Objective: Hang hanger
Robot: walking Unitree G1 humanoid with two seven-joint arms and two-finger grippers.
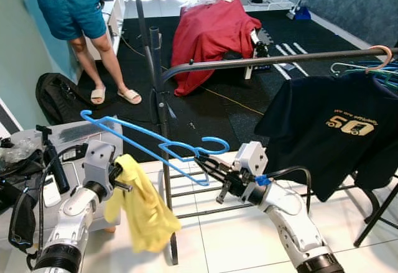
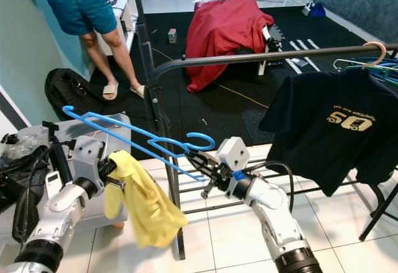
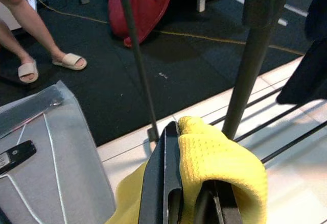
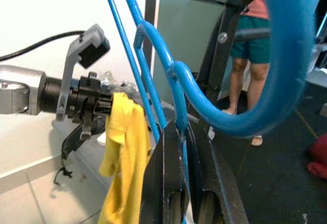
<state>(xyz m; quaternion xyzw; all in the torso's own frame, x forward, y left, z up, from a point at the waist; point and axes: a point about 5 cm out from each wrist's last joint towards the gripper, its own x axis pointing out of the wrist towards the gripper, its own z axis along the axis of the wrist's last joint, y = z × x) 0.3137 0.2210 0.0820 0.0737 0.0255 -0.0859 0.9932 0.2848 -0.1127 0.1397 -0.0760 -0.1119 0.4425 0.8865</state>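
A blue plastic hanger [image 1: 146,141] is held out in the air in front of me, its hook [image 4: 276,81] curling toward the rack. My right gripper [image 1: 202,158] is shut on the hanger's neck just below the hook. To its left, my left gripper [image 1: 119,175] is shut on a yellow cloth [image 1: 142,206] that hangs down limp; the fingers [image 3: 163,183] pinch its upper edge. The dark clothes rail [image 1: 261,60] runs across above and beyond the hanger, borne by a black upright post [image 1: 158,99].
A black T-shirt [image 1: 336,130] hangs on the rail at right beside other hangers [image 1: 376,64]. A person [image 1: 74,12] in sandals stands at the back left. A red-draped object [image 1: 208,30] sits on the dark carpet. A grey case [image 1: 68,142] and black bag [image 1: 53,89] lie at left.
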